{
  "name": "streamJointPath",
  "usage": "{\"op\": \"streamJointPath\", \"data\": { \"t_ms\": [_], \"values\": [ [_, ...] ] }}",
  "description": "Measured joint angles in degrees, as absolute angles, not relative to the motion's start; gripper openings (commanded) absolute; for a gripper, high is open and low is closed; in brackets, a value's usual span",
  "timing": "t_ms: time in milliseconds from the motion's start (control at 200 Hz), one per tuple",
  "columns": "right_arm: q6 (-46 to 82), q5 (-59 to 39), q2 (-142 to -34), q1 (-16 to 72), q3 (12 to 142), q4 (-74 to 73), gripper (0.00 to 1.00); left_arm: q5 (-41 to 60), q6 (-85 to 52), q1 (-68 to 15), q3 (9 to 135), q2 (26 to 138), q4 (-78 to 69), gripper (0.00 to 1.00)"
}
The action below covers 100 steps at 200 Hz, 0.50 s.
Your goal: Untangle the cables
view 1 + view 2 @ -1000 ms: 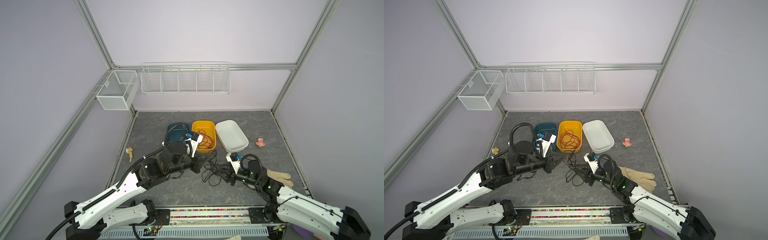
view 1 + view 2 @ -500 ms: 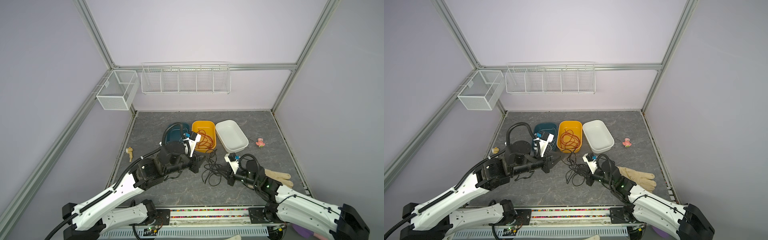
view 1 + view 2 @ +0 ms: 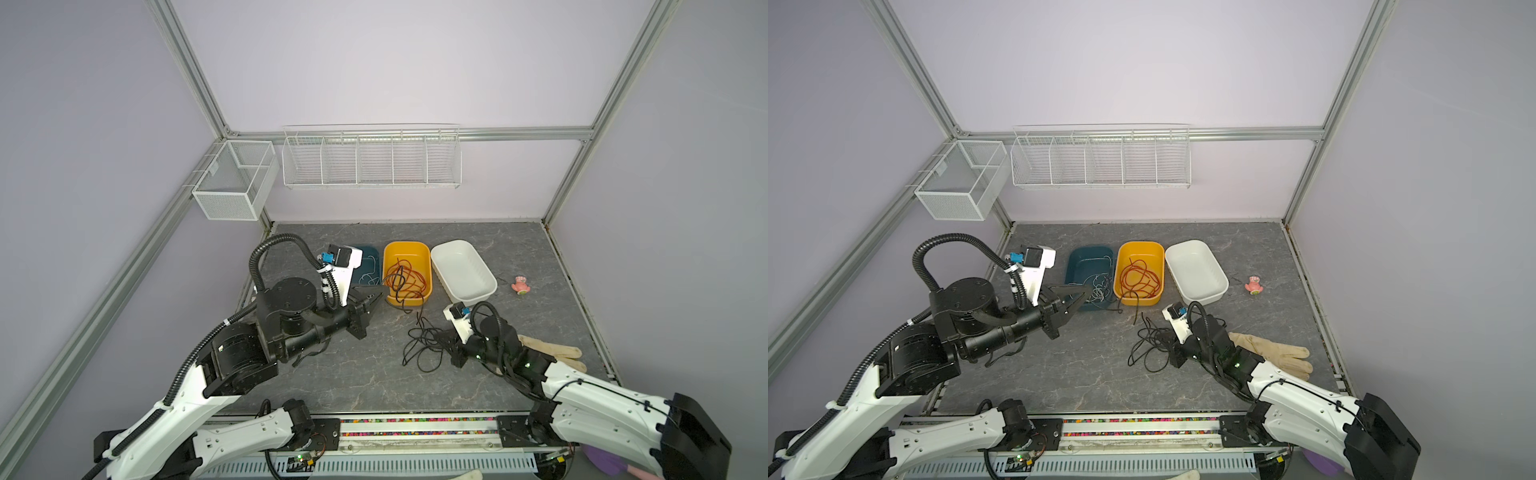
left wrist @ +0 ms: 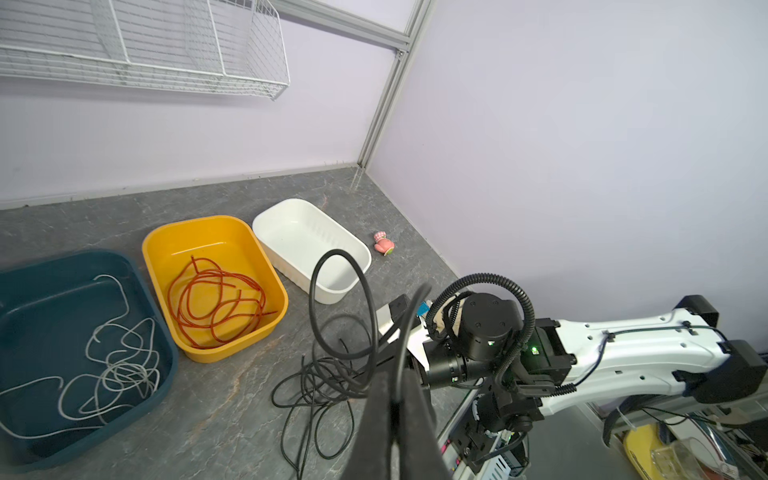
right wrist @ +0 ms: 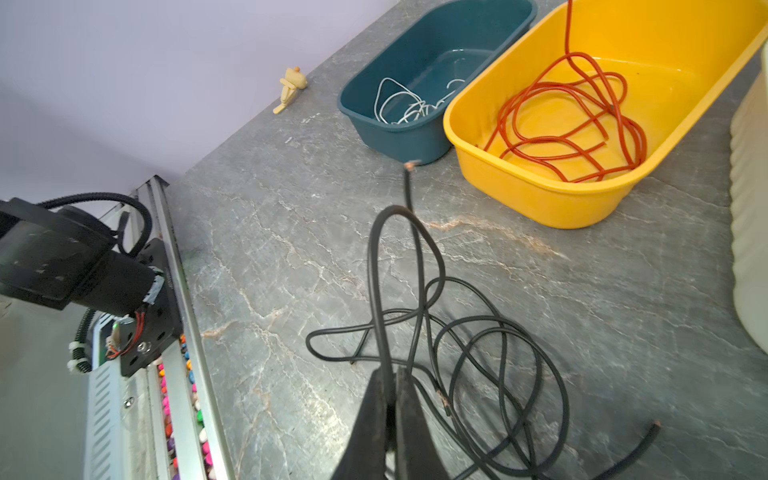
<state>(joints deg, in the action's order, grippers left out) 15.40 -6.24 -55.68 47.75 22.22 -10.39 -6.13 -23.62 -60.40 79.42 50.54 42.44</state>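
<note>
Your right gripper (image 5: 388, 376) now pinches the black cable (image 3: 423, 344) heaped at lower centre (its jaws stood wider before); your left gripper (image 4: 395, 399) stays clamped on its raised loop.

The left gripper (image 4: 392, 376) is held raised and roughly level, its fingers pressed together on the black cable (image 5: 375, 270) (a strand passes between them). The right gripper (image 5: 388, 374) is carried low, likewise clamped on it, with the forearm stretched forward.
</note>
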Motion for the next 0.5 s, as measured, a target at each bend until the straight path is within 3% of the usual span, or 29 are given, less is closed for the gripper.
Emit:
{"op": "streamJointPath", "data": {
  "t_ms": [315, 500],
  "values": [
    [15.4, -3.4, -57.6, 47.7, 23.3, -7.9, 0.07, -10.3, -19.6, -60.4, 92.6, 53.0, 48.9, 0.00],
    [15.4, -2.6, -53.8, 47.7, 23.2, -7.7, 0.07, -9.2, -18.3, -57.7, 94.2, 56.1, 50.0, 0.00]
  ]
}}
